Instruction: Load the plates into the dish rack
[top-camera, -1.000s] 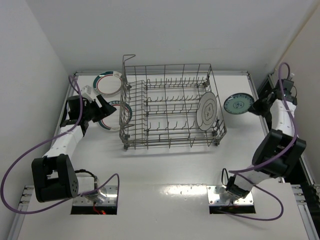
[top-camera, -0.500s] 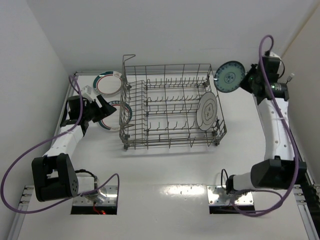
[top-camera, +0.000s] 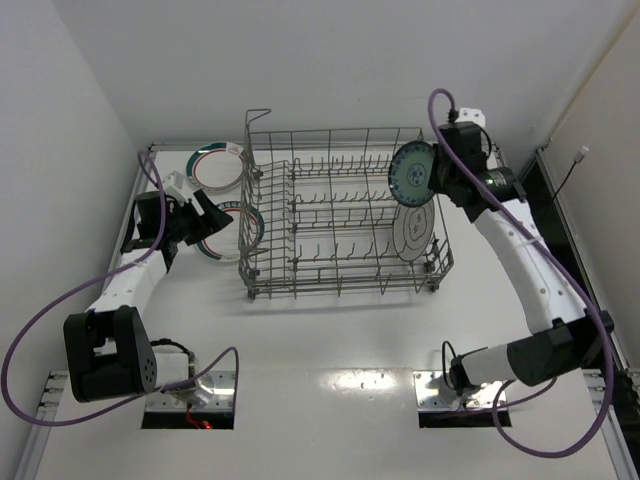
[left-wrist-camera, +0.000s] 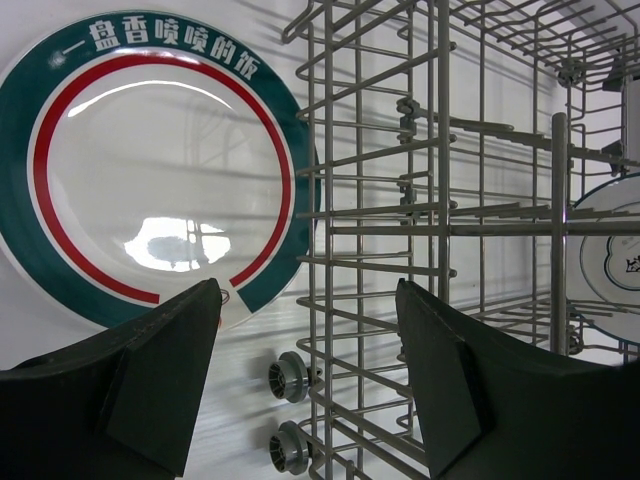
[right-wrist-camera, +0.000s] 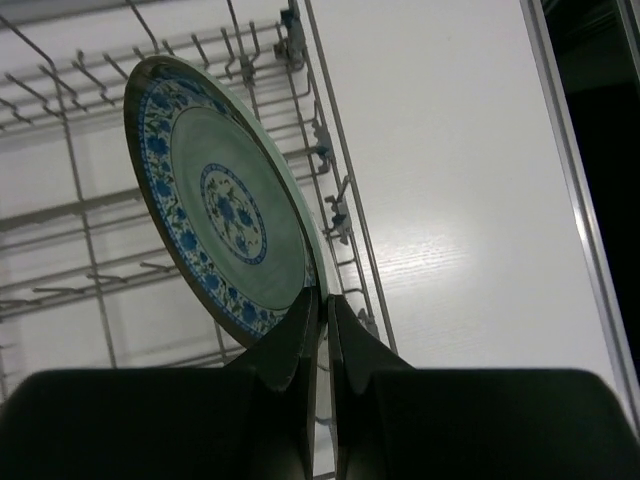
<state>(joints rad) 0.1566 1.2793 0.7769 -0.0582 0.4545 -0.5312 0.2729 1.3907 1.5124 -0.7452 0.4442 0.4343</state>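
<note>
My right gripper (top-camera: 437, 172) is shut on the rim of the small teal patterned plate (top-camera: 413, 173) and holds it on edge above the right end of the grey wire dish rack (top-camera: 300, 272). The plate shows left of centre in the right wrist view (right-wrist-camera: 215, 240), pinched at its lower rim by my right gripper (right-wrist-camera: 320, 300). A white plate with a dark ring (top-camera: 414, 223) stands in the rack below it. My left gripper (top-camera: 210, 225) is open beside the rack's left end, near a green-and-red rimmed plate (top-camera: 216, 246); that plate shows in the left wrist view (left-wrist-camera: 150, 180) ahead of my left gripper (left-wrist-camera: 310, 390).
A second green-and-red rimmed plate (top-camera: 217, 167) lies flat at the far left corner. Rack wires and two small wheels (left-wrist-camera: 288, 378) sit between my left fingers. White walls close in on both sides of the table (top-camera: 330, 340).
My right arm has swung left and carried the teal plate from the far right of the table to above the rack's right end. The left arm has not moved.
</note>
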